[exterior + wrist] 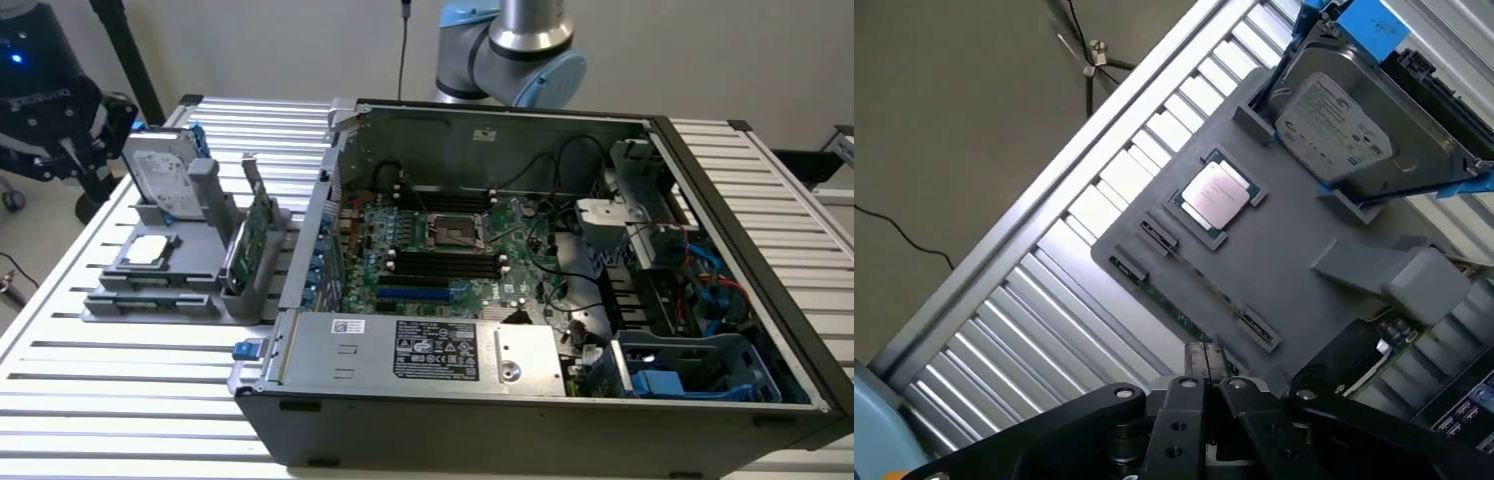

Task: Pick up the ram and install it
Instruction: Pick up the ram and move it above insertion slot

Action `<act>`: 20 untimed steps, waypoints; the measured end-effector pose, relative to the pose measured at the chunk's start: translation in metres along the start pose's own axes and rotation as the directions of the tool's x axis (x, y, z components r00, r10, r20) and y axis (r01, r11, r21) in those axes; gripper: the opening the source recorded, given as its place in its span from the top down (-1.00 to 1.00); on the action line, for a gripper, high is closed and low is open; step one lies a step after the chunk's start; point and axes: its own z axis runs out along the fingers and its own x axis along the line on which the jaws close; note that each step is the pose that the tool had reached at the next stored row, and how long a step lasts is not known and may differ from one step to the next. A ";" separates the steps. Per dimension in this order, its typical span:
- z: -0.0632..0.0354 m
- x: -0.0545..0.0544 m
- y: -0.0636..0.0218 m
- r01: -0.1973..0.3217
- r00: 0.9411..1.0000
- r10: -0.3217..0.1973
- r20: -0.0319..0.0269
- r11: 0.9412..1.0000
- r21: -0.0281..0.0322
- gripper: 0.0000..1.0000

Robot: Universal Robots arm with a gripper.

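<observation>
step in hand: pickup, early part, ram [1172,305] not grabbed yet by the look of it. it sits on edge in a narrow slot along one side of the grey tray [1304,230], a thin green strip between small clips, just beside the processor chip [1214,195]; the hard drive [1344,115] with blue rails stands at the other end of the same tray, well apart from the strip. claw [1205,360] hangs above the tray in the wrist view, tips lined up roughly over one end of the green strip, but I judge it's up in the air and touching nothing. fingers [1194,358] look pressed together, only a thin seam between them, nothing pinched. install side: computer case [534,420] lies open on the slatted table [120,400], tray just beside it on the exterior view's left; the black memory slots [447,265] near the processor socket [450,230] look bare as far as I can tell. arm [514,45] shows behind the case. what a grab calls for, my read: claw spread first, enough to clear the strip's thickness, jaws turned to close on the flat faces not the ends, straight down over the middle between the clips, then a straight lift so it doesn't bind in the slot. risk: thin board, an off-centre pinch could tilt it or snag a clip
</observation>
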 end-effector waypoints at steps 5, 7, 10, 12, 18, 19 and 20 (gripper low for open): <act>0.0016 0.000 -0.0001 0.090 0.996 -0.090 -0.007 0.996 -0.001 0.79; 0.0023 0.000 -0.0001 0.126 0.992 -0.126 -0.009 0.992 -0.001 0.79; 0.0037 0.000 -0.0002 0.180 0.984 -0.180 -0.012 0.984 -0.001 0.79; 0.0047 0.000 -0.0002 0.216 0.976 -0.216 -0.013 0.976 0.000 0.79; 0.0079 0.000 -0.0003 0.320 0.947 -0.320 -0.018 0.947 0.002 0.79; 0.0084 0.000 -0.0003 0.337 0.941 -0.337 -0.019 0.941 0.002 0.79; 0.0090 0.000 -0.0003 0.354 0.935 -0.354 -0.019 0.935 0.003 0.79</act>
